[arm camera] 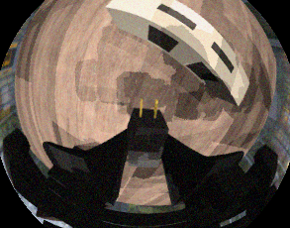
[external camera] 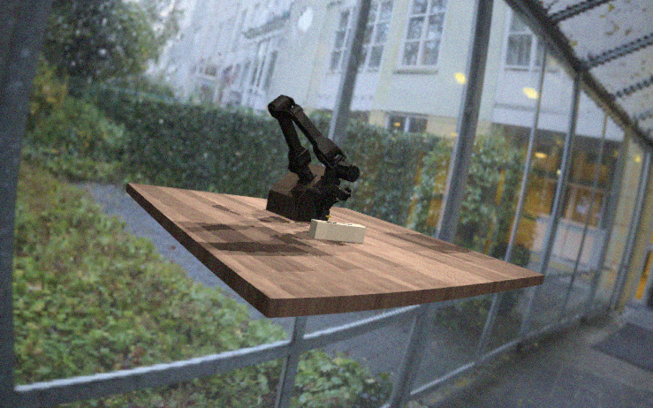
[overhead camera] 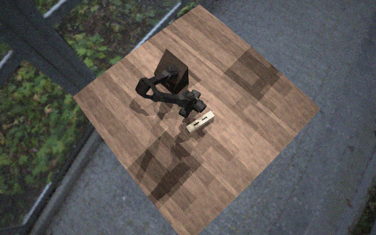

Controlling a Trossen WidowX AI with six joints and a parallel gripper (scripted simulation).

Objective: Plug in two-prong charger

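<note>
The cream power strip point(overhead camera: 200, 121) point(external camera: 337, 233) point(arm camera: 203, 37) lies on the table with two dark outlet slots on its top face. Dark openings show on its near side in the wrist view. My gripper point(external camera: 324, 213) point(arm camera: 145, 131) is shut on the black charger point(arm camera: 147, 130). Its two yellow prongs point(arm camera: 148, 108) point away from the fingers, clear of the strip. The gripper is beside the strip, on the robot base's side. A bit of yellow shows just above the strip's back edge in the exterior view. In the top view the arm hides the fingertips and charger.
The square wooden table point(overhead camera: 259, 140) point(external camera: 394, 273) carries the dark robot base point(overhead camera: 170, 69) point(external camera: 292, 197) behind the strip. Patchy shadows fall across the wood around the arm and strip. The table's edges drop off on all sides.
</note>
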